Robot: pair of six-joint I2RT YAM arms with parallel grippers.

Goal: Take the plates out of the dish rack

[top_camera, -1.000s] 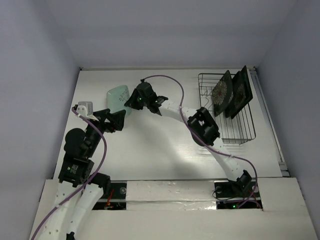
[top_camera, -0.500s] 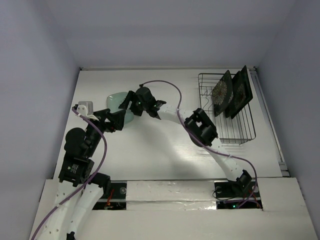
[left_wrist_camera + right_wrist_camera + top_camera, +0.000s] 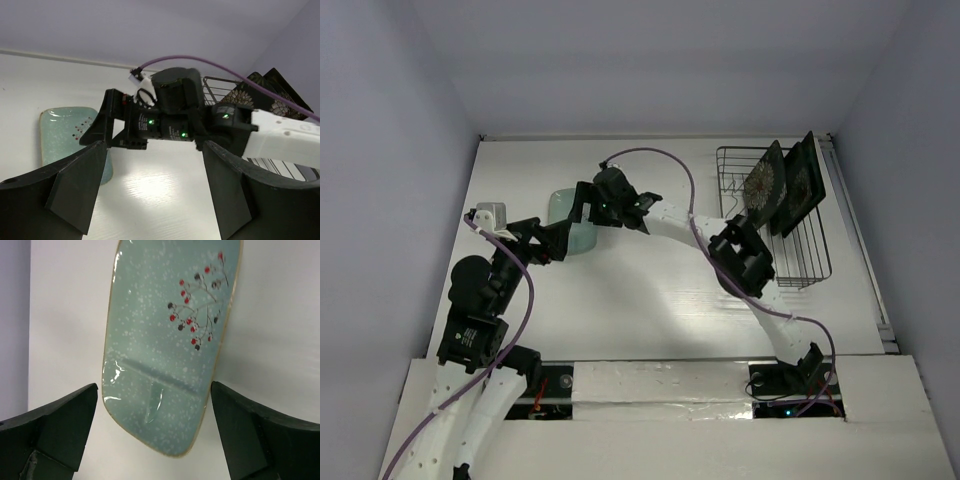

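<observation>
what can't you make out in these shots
Top view: much of the mint plate lies under the right gripper and left gripper.
Top view: the floral plate overlaps the dark-rimmed plate behind it; touching or not, cannot tell.
Left wrist view: the right arm hides most of the dish rack.
Right wrist view: the top edge cuts off the mint plate's far end.

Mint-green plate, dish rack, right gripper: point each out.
mint-green plate (image 3: 165,340), right wrist view, middle of its speckled face
dish rack (image 3: 802,262), top view, bare wire base
right gripper (image 3: 153,387), right wrist view, midway between open fingertips
</observation>
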